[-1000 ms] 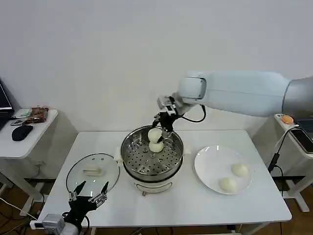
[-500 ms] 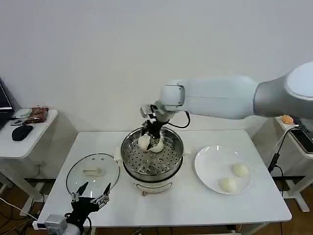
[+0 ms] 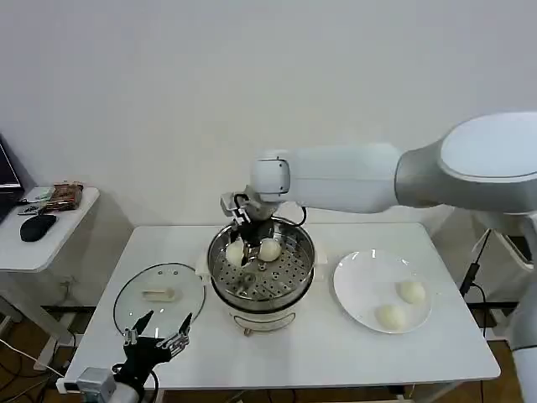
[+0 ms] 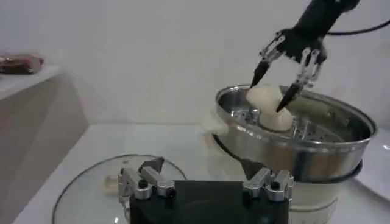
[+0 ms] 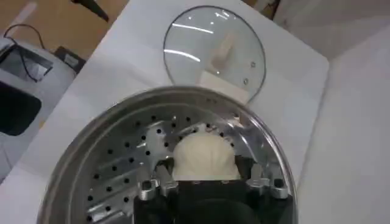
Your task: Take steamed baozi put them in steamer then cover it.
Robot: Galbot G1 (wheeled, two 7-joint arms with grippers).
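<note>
Four buns, cream-white, smooth and rounded: two are side by side at the far side of the steamer (image 3: 262, 267), one (image 3: 269, 249) on the perforated floor to the right and one (image 3: 236, 251) to the left, the latter held just above the floor between the fingers of the right end effector (image 3: 244, 238); two more (image 3: 412, 291) (image 3: 391, 316) rest apart from each other on the right part of one flat white round plate (image 3: 361, 290). One steamer, a round shiny steel basket on a white pot base, stands at the middle of the white surface (image 3: 327, 348). One cover (image 3: 159, 295), round clear glass with a metal rim and a pale bar handle, lies flat on the surface to the left of the steamer, just beside it. The right arm, white with a grey upper segment, reaches across from the right and bends its wrist down over the steamer's far rim; its dark fingers are spread around the left bun and grip it. In the right wrist view this bun (image 5: 205, 157) lies directly before the finger bases. The left end effector (image 3: 153, 329) hovers well above the near left edge of the surface, just in front of the cover, its fingers spread wide with nothing between them.
</note>
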